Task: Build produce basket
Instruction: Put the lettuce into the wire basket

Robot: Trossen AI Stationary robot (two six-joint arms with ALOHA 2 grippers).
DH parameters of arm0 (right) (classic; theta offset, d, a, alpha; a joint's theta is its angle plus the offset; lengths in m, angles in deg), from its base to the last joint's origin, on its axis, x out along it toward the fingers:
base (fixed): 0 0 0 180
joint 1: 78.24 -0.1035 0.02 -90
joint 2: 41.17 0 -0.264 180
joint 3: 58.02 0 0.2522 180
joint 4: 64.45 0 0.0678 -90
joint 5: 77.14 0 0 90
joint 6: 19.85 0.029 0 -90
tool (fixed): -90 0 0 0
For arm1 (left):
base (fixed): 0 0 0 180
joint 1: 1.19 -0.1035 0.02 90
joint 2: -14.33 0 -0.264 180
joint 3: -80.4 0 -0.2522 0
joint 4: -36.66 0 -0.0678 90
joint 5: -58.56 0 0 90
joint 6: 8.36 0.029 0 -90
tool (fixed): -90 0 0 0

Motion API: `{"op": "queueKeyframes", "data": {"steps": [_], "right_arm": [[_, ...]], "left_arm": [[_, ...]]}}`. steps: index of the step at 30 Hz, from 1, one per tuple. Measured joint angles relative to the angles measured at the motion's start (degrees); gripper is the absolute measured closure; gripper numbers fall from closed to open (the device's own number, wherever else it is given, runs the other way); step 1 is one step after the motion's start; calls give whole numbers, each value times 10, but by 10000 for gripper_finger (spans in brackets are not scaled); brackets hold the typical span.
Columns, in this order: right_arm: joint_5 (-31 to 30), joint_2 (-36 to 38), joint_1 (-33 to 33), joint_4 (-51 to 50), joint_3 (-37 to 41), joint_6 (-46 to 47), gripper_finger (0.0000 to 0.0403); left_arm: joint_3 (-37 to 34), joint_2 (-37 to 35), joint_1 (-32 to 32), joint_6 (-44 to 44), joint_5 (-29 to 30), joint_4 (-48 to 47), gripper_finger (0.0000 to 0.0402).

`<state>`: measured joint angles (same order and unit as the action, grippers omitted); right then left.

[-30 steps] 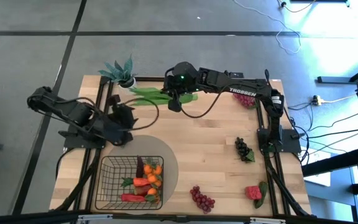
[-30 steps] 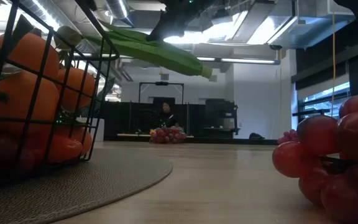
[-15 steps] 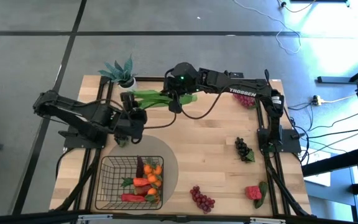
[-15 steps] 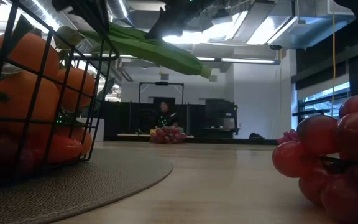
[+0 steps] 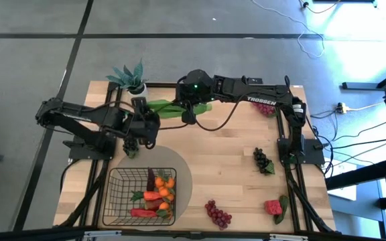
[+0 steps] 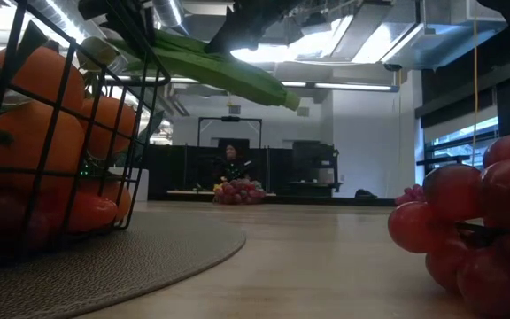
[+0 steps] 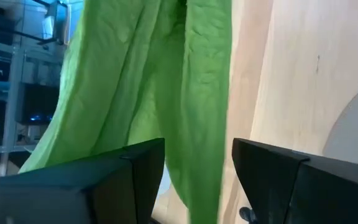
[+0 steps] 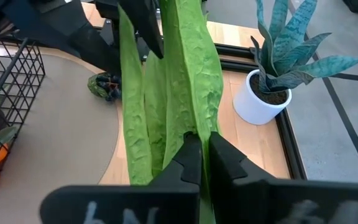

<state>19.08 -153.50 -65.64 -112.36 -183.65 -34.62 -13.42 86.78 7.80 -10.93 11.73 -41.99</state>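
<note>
The long green bean pods point(image 5: 163, 106) hang above the table's far middle, with my right gripper point(image 8: 201, 158) shut on them. In the low view the pods point(image 6: 224, 73) slant high above the wood. My left gripper point(image 7: 197, 165) is open at the pods' free left end point(image 7: 194, 93), one finger point(image 7: 135, 171) on each side; I see no touch. The dark wire basket point(image 5: 120, 201) rests on a grey round mat point(image 5: 183, 181) near the front left and holds tangerines point(image 5: 166, 184), carrots and red peppers. My right gripper pinches the bean pods between its two fingers, toward their right end point(image 8: 191, 134). It comes slanting down from the table's right. The pods run on away from the fingers toward the left, lifted clear of the table and nearly level.
A potted teal-leaved plant point(image 5: 131, 77) stands at the far left corner. Red grapes point(image 5: 218, 214), a strawberry point(image 5: 273, 206), dark grapes point(image 5: 263, 161) and purple grapes point(image 5: 265, 107) lie on the right half. A small dark green item point(image 8: 104, 86) lies at the mat's edge.
My left gripper has swung from the table's left toward the far edge and right, sinking a little and rolling, until its open fingers flank the pods' left end. My right gripper and the pods have kept still.
</note>
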Motion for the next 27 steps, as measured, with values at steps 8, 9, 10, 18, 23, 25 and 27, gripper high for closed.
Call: {"op": "queueKeyframes", "data": {"steps": [8, 9, 10, 18, 23, 25, 27], "right_arm": [[0, 0, -1, 0, 0, -4, 403], [0, 0, -1, 0, 0, -5, 403], [0, 0, -1, 0, 0, -5, 403], [0, 0, -1, 0, 0, -6, 403], [0, 0, -1, 0, 0, -7, 403], [1, 0, -1, 0, 0, -7, 403], [15, 0, -1, 0, 0, -7, 401]], "left_arm": [[0, 0, -15, 2, -3, 0, 221], [0, 0, -16, 2, -3, 0, 222], [0, 0, -19, 4, -6, 0, 224], [0, 0, -33, 17, -45, 0, 289], [0, 0, -38, 17, -59, 0, 361], [0, 0, -37, 17, -66, 0, 389], [0, 0, -37, 17, -67, 0, 395]]}}
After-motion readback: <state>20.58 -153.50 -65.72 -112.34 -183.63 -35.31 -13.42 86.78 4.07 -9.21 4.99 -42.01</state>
